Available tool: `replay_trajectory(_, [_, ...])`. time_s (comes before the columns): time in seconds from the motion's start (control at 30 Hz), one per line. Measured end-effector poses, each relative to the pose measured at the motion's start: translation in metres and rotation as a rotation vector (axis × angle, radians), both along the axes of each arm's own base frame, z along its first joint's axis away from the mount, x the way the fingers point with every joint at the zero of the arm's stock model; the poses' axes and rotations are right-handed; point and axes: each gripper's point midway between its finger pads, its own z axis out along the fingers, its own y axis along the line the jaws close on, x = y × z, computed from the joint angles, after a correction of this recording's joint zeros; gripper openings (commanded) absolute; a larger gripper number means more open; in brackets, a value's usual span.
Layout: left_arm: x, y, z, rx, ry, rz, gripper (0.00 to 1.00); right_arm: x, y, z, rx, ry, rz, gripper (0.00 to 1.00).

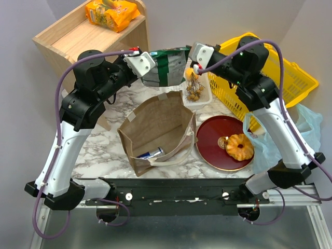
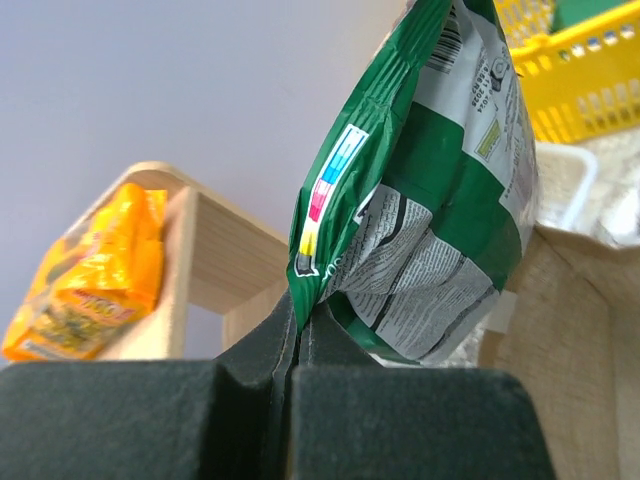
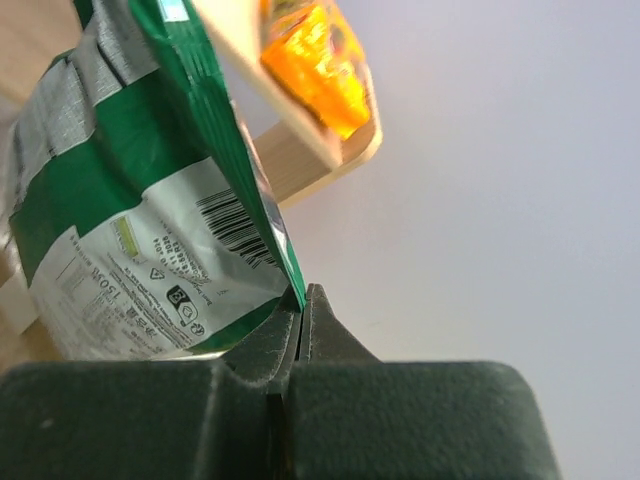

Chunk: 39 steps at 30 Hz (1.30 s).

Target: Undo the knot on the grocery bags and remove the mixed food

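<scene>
A green and silver snack packet [image 1: 166, 67] hangs in the air above the back of the table, held at both ends. My left gripper [image 1: 149, 65] is shut on its left edge; the left wrist view shows the packet [image 2: 430, 200] pinched in that gripper [image 2: 300, 315]. My right gripper [image 1: 189, 64] is shut on the other edge, as the right wrist view shows on the packet [image 3: 130, 230] and gripper [image 3: 303, 300]. The brown paper bag [image 1: 155, 129] lies open below. The light blue plastic bag [image 1: 307, 124] lies at the right; no knot shows. A ring pastry [image 1: 239, 146] sits on a red plate [image 1: 210, 136].
A brown stemmed bunch [image 1: 194, 89] lies in a small white tray [image 1: 206, 96]. An orange snack packet [image 1: 111, 13] lies on the wooden shelf [image 1: 67, 36] at the back left. The yellow basket [image 1: 290, 78] stands at the back right. A small blue item [image 1: 150, 153] lies inside the paper bag.
</scene>
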Motion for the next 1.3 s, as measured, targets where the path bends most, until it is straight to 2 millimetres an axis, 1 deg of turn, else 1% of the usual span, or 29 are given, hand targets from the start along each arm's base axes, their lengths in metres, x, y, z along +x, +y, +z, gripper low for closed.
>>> replay_trajectory(0.07, [0.004,0.005,0.008,-0.01,-0.029,0.035,0.0,0.01,0.008,0.011,0.047,-0.005,0.003,0.0])
replay_trajectory(0.2, [0.016,0.019,0.007,0.006,-0.051,0.123,0.0,0.036,0.027,0.01,0.097,0.027,0.007,0.0])
replay_trajectory(0.3, [0.027,0.029,-0.002,0.037,-0.057,0.193,0.0,0.062,0.045,0.002,0.125,0.062,0.008,0.0])
replay_trajectory(0.43, [0.041,0.045,-0.021,0.104,-0.045,0.284,0.0,0.094,0.07,-0.022,0.145,0.12,0.01,0.01])
replay_trajectory(0.5, [0.05,0.053,-0.026,0.127,-0.045,0.328,0.0,0.107,0.08,-0.034,0.156,0.144,0.014,0.0])
replay_trajectory(0.6, [0.064,0.068,-0.03,0.15,-0.046,0.393,0.0,0.124,0.096,-0.044,0.187,0.164,0.022,0.0])
replay_trajectory(0.67, [0.077,0.082,-0.033,0.16,-0.048,0.448,0.0,0.136,0.109,-0.044,0.222,0.154,0.031,0.0])
replay_trajectory(0.77, [0.087,0.095,-0.036,0.179,-0.046,0.488,0.0,0.147,0.124,-0.05,0.253,0.139,0.039,0.0])
replay_trajectory(0.87, [0.093,0.108,-0.039,0.221,-0.058,0.521,0.0,0.155,0.14,-0.061,0.277,0.129,0.051,0.0])
replay_trajectory(1.0, [0.099,0.115,-0.048,0.303,-0.081,0.541,0.0,0.168,0.157,-0.074,0.325,0.119,0.053,0.01])
replay_trajectory(1.1, [0.104,0.116,-0.066,0.393,-0.093,0.531,0.0,0.18,0.166,-0.087,0.37,0.122,0.048,0.01])
replay_trajectory(1.17, [0.104,0.117,-0.088,0.458,-0.083,0.516,0.0,0.186,0.174,-0.102,0.387,0.141,0.053,0.0])
replay_trajectory(1.23, [0.101,0.118,-0.114,0.527,-0.069,0.496,0.0,0.189,0.184,-0.117,0.395,0.163,0.063,0.0])
replay_trajectory(1.3, [0.096,0.121,-0.131,0.574,-0.063,0.483,0.0,0.187,0.195,-0.131,0.395,0.19,0.074,0.0])
